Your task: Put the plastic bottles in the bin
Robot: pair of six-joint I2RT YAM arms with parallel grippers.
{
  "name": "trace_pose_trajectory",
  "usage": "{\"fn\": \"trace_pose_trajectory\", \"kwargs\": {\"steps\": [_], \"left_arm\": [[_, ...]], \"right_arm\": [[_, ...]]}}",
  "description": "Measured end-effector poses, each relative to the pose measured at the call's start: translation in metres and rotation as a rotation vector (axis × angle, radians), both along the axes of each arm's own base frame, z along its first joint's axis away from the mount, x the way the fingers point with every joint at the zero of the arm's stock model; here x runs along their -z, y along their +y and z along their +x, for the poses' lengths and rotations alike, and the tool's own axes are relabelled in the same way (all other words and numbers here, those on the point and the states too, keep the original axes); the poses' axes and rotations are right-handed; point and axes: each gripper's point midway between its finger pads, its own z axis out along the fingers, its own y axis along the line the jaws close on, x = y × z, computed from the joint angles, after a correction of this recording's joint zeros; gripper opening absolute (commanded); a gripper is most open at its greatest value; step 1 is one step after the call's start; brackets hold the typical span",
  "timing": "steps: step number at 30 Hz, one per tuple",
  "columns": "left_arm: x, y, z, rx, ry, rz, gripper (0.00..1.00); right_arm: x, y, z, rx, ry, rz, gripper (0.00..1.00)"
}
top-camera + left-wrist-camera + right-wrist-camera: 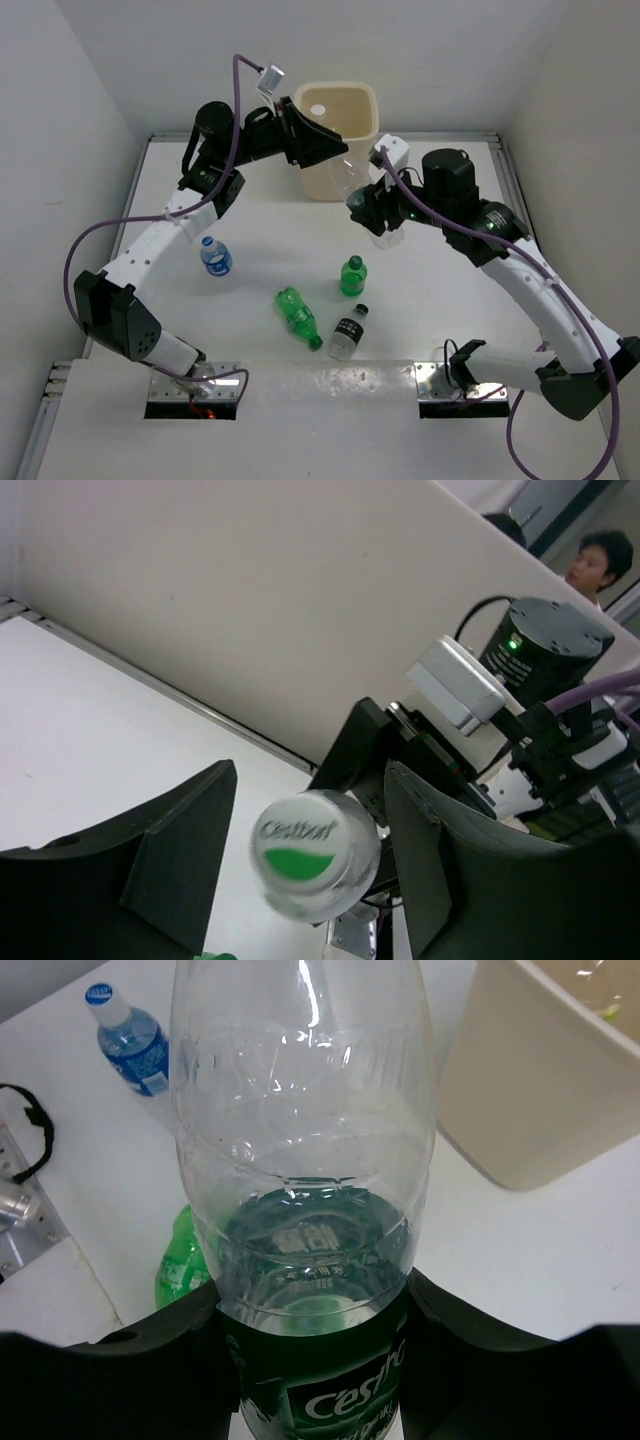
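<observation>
Five bottles are on record in the overhead view; the wrist views add what it lacks. Item one, the large clear bottle (305,1160): the right gripper (315,1325) is clamped on it at its green label, and the body runs away from that hand toward the bin (340,150). From above we see it mostly as a faint clear shape between the two hands. Its white-and-green cap (315,855) shows best in the left wrist view, between the fingers of the left gripper (308,805). That gripper stands partly open, with a gap on each side of the cap and no contact that we can see. Items two to five sit on the table (450,300), all on the base side of the right hand:
- the blue-labelled bottle (215,257), well off to that hand's left;
- a green bottle (353,277), nearest the hand;
- a second green bottle (298,316), lying on its side;
- a dark-labelled bottle (349,333), lying just beside the second green one.

In the right wrist view the clear bottle's neck is cut off at the top edge and one green bottle is half hidden behind it. We can see part of the bin's inside from above, and a bit of green in it in the right wrist view.
</observation>
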Motion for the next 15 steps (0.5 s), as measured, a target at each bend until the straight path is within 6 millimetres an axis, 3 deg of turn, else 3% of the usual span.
{"fn": "trace_pose_trajectory", "kwargs": {"steps": [10,15], "left_arm": [[-0.009,0.01,0.01,-0.03,0.026,-0.042,0.66],[-0.008,0.007,0.009,-0.021,0.03,-0.043,0.56]], "right_arm": [[-0.015,-0.006,0.002,0.04,-0.042,0.029,0.0],[-0.013,-0.007,0.004,0.054,-0.031,0.03,0.0]]}}
